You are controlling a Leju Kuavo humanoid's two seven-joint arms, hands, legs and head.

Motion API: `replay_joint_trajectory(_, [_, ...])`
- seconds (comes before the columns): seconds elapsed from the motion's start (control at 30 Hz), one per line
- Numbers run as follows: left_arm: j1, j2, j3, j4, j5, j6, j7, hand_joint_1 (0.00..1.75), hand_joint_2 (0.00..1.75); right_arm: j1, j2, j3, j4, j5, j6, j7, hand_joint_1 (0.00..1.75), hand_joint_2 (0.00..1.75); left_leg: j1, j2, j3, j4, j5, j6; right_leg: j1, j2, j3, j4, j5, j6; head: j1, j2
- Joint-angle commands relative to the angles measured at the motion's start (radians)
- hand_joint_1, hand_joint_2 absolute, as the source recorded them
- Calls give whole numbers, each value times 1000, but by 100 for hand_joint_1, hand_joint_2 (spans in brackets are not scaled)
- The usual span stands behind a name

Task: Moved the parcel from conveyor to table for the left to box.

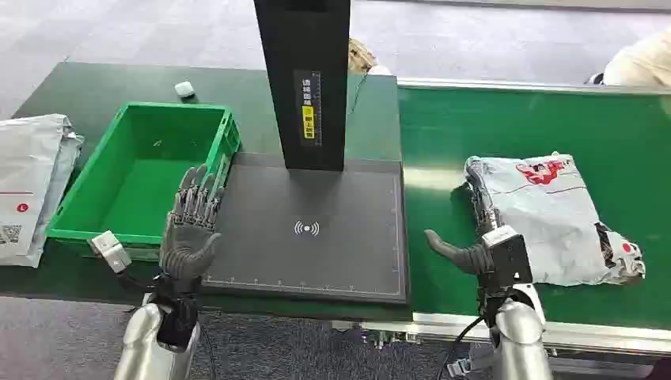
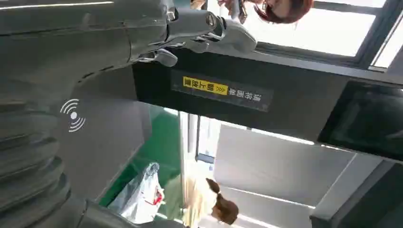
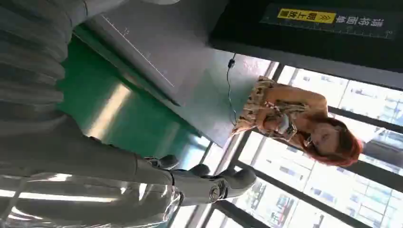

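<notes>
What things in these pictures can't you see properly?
- Right hand, head view: its fingers cover part of the grey parcel's left edge.
- Green box, head view: the left hand covers its near right corner.
- Black post, head view: the top is cut off by the edge.
- Post label: print too small to read.

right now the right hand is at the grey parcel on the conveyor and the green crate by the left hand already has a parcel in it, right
Not quite. In the head view the green crate is empty; the spare parcel lies outside it on the table. The rest holds: the right hand is at the grey parcel on the conveyor, and the left hand is by the crate.
</notes>
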Motion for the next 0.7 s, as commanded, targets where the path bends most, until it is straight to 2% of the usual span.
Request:
replay_joint_trajectory(0.03, [-16, 10, 21, 2, -11, 4, 11, 0, 175, -38, -26, 39, 69, 0, 5, -4, 0, 175, 0, 2, 3, -1, -1, 0, 0, 1, 2, -1, 0, -1, 0, 0])
replay_joint_trajectory(0.13, [-13, 11, 27, 6, -17, -2, 9, 0, 175, -51, -26, 40, 88, 11, -2, -2, 0, 175, 0, 2, 3, -1, -1, 0, 0, 2, 3, -1, 0, -1, 0, 0])
replay_joint_trajectory(0.2, [-18, 11, 28, 13, -22, -6, 5, 0, 175, -63, -46, 47, 97, 101, -66, 15, 0, 175, 0, 3, 5, -2, -1, 0, 0, 2, 4, -2, 0, -1, 0, 0])
replay_joint_trajectory(0.7, [-20, 10, 29, 13, -22, -5, 5, 0, 175, -68, -50, 41, 99, 98, -64, 15, 0, 175, 0, 1, 2, -1, -1, 0, 0, 1, 2, -1, 0, -1, 0, 0])
